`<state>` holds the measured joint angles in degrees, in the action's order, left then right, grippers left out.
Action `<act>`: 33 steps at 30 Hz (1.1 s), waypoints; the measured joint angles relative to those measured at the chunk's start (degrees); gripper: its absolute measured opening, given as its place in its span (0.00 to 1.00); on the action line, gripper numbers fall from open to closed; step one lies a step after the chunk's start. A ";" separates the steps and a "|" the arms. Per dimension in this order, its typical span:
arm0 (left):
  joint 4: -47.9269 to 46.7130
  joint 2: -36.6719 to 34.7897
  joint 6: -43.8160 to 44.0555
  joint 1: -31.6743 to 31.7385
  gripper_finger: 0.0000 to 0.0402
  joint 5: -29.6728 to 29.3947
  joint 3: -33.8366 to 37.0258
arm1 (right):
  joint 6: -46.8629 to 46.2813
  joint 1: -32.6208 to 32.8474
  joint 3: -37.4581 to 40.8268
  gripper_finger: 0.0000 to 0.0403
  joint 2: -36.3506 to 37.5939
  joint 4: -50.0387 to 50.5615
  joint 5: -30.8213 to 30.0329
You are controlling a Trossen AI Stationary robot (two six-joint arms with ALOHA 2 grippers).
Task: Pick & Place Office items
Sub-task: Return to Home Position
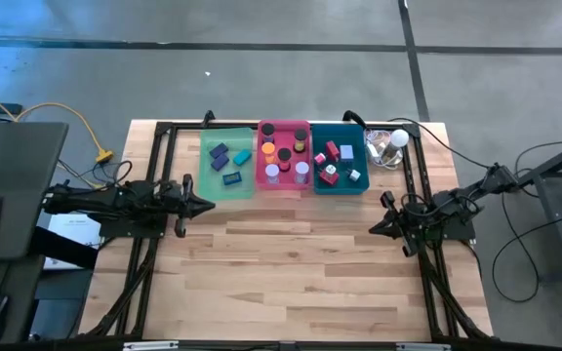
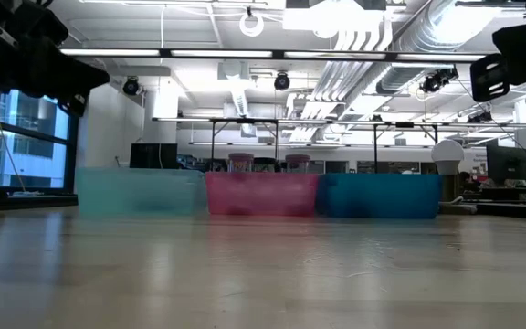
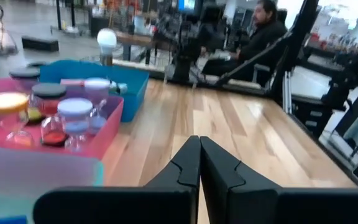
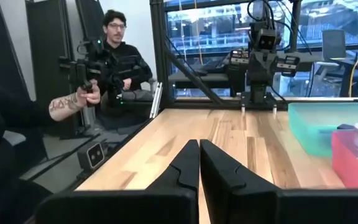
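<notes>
Three trays stand side by side at the table's far edge, and the office items lie in them. The green tray (image 1: 226,159) holds dark blue and teal blocks. Short capped cylinders fill the pink tray (image 1: 283,156). The teal tray (image 1: 339,160) holds red, pink and white pieces. My left gripper (image 1: 209,205) is shut and empty at the table's left side, near the green tray's near edge, pointing level toward the right. My right gripper (image 1: 374,229) is shut and empty at the right side, pointing level toward the left. Both wrist views show the fingertips (image 3: 199,144) (image 4: 199,147) together.
A clear plastic lump with a white ball (image 1: 395,141) sits right of the teal tray. Black frame rails (image 1: 164,146) run along both sides of the table. Bare wood (image 1: 291,263) fills the middle and near part. People sit beyond the table ends in both wrist views.
</notes>
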<state>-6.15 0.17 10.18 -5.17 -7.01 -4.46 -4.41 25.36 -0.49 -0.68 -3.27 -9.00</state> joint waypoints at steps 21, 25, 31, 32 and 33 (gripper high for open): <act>6.56 0.39 -4.60 0.00 0.00 2.21 3.17 | 1.17 0.00 0.07 0.00 -0.22 0.83 0.15; 6.56 0.39 -4.36 0.00 0.00 2.21 3.21 | 1.62 0.00 0.07 0.00 -0.22 0.83 0.16; 6.56 0.39 -4.34 0.00 0.00 2.22 3.21 | 1.24 0.00 0.09 0.00 -0.22 0.83 0.17; 6.57 0.39 -4.34 0.00 0.00 2.23 3.21 | 1.25 0.00 0.09 0.00 -0.22 0.83 0.16; 6.58 0.39 -4.33 0.00 0.00 2.23 3.23 | 1.25 0.00 0.11 0.00 -0.22 0.83 0.18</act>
<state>0.43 0.56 5.85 -5.17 -4.78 -1.23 -3.16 25.36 -0.38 -0.91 -2.44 -8.82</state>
